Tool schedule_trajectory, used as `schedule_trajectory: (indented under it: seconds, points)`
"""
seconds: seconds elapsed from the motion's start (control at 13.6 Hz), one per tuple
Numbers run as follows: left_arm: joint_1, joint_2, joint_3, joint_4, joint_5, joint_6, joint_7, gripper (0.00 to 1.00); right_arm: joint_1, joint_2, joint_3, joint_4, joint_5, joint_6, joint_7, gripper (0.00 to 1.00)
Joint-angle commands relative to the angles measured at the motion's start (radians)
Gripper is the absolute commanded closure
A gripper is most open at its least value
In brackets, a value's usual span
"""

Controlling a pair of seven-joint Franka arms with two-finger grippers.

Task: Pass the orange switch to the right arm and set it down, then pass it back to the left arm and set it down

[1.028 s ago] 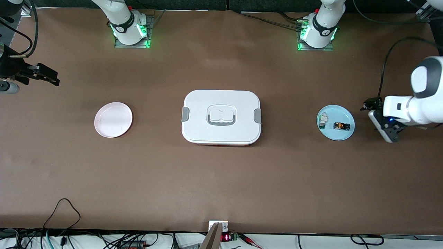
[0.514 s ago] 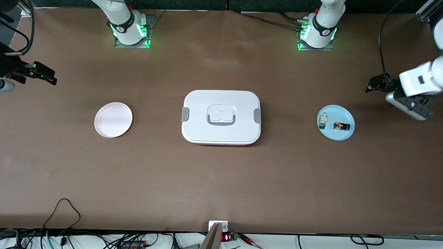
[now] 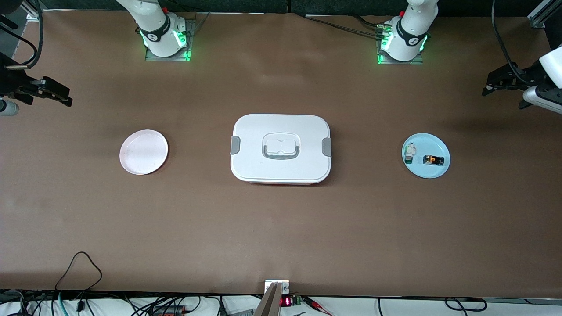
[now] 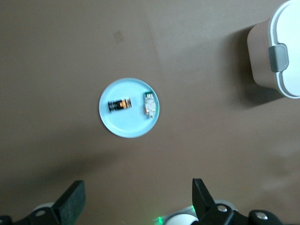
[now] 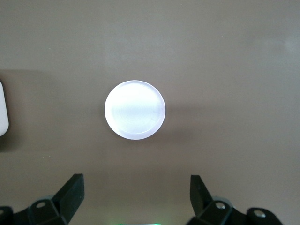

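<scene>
The orange switch [image 3: 433, 159] [image 4: 121, 104] lies on a light blue plate [image 3: 434, 172] [image 4: 123, 127], beside a small white-and-green part [image 3: 410, 153] [image 4: 149, 104]. The white box [image 3: 281, 149] [image 4: 281, 56] stands mid-table, lid latched. My left gripper [image 3: 494, 82] [image 4: 138, 201] hangs open and empty, high over the bare table at the left arm's end, apart from the blue plate. My right gripper [image 3: 61, 94] [image 5: 136, 194] waits open and empty over the right arm's end, with the pink plate [image 3: 143, 152] [image 5: 135, 109] in its wrist view.
The pink plate holds nothing. Brown tabletop surrounds the box on all sides. Cables and a small display [image 3: 285, 301] lie along the table edge nearest the front camera. The arm bases [image 3: 164, 37] [image 3: 401, 41] glow green.
My left gripper has risen from beside the blue plate and swung toward the bases' side at the table's end. The right gripper has hardly moved. Plates, switch and box are unchanged.
</scene>
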Motion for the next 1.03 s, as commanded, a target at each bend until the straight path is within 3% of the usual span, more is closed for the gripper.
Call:
schedule_trajectory:
  seconds: [0.0,0.22,0.59,0.73,0.96]
  points:
    - [-0.074,0.006,0.039,0.025,-0.080,-0.087,-0.265,0.00,-0.009,-0.003,0.003,0.016,0.015,-0.018,0.002,0.00]
    - [-0.406,0.020,0.310,0.082,-0.004,-0.090,-0.334,0.00,-0.009,-0.003,0.005,0.016,0.015,-0.020,0.001,0.00]
    - [-0.609,0.020,0.442,0.087,0.083,-0.038,-0.317,0.00,-0.008,-0.004,0.003,0.017,0.015,-0.023,-0.001,0.00]
    - [-0.645,0.017,0.497,0.102,0.035,-0.036,-0.311,0.00,-0.009,-0.003,0.003,0.017,0.015,-0.023,-0.001,0.00]
    - [-0.625,0.019,0.490,0.148,0.051,-0.100,-0.257,0.00,-0.009,-0.004,0.005,0.017,0.015,-0.023,0.001,0.00]
